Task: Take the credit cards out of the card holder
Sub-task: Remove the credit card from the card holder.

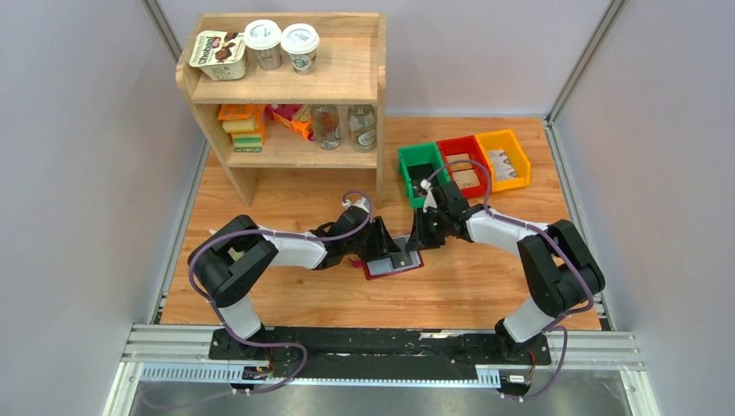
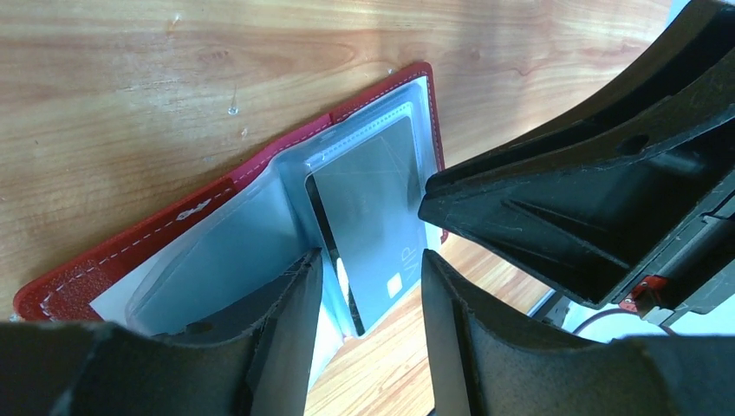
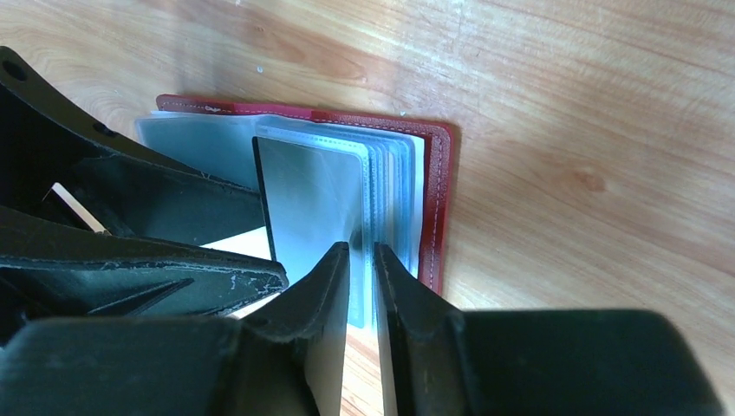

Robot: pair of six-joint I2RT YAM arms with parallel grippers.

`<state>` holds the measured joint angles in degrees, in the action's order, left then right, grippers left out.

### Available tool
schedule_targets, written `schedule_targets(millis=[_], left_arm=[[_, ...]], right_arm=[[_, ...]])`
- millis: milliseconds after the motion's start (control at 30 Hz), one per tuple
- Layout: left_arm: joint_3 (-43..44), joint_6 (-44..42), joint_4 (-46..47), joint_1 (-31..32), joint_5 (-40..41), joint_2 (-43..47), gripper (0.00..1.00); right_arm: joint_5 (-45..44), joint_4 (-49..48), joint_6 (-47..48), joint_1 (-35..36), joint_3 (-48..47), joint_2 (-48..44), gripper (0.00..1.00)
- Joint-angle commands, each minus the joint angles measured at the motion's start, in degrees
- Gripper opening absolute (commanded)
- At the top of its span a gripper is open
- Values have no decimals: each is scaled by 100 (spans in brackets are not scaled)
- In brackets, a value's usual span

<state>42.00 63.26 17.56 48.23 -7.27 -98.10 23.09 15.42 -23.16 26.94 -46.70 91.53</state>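
Note:
The dark-red card holder (image 1: 381,269) lies open on the wooden table between both grippers. Its red cover (image 2: 173,224) and grey-blue clear sleeves (image 2: 234,251) show in the left wrist view. A grey credit card (image 2: 368,204) marked VIP sticks partly out of a sleeve. My left gripper (image 2: 371,262) is open, with the card's free end between its fingers and one finger resting on the sleeves. My right gripper (image 3: 362,253) is almost closed on the thin edge of a clear sleeve, next to the card (image 3: 308,199) and the red cover (image 3: 438,208). The two grippers' fingers nearly touch.
Green (image 1: 422,173), red (image 1: 464,162) and yellow (image 1: 504,158) bins stand at the back right, just behind the right arm. A wooden shelf (image 1: 286,95) with cups, bottles and boxes stands at the back left.

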Motion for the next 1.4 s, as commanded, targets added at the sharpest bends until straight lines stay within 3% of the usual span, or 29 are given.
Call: schedule_targets(millis=[0, 467, 933, 1100, 1367], left_arm=[[-183, 256, 642, -24, -64, 28, 52], [-684, 898, 1926, -41, -170, 362, 26], [-667, 757, 1452, -41, -143, 793, 30], [-728, 881, 1636, -41, -179, 749, 27], [-640, 793, 917, -41, -3, 1047, 19]], right_arm=[[134, -294, -145, 22, 134, 23, 21], [55, -399, -233, 22, 381, -12, 21], [29, -391, -251, 22, 389, -12, 21], [20, -399, -268, 22, 416, -21, 21], [11, -434, -286, 31, 442, -12, 21]])
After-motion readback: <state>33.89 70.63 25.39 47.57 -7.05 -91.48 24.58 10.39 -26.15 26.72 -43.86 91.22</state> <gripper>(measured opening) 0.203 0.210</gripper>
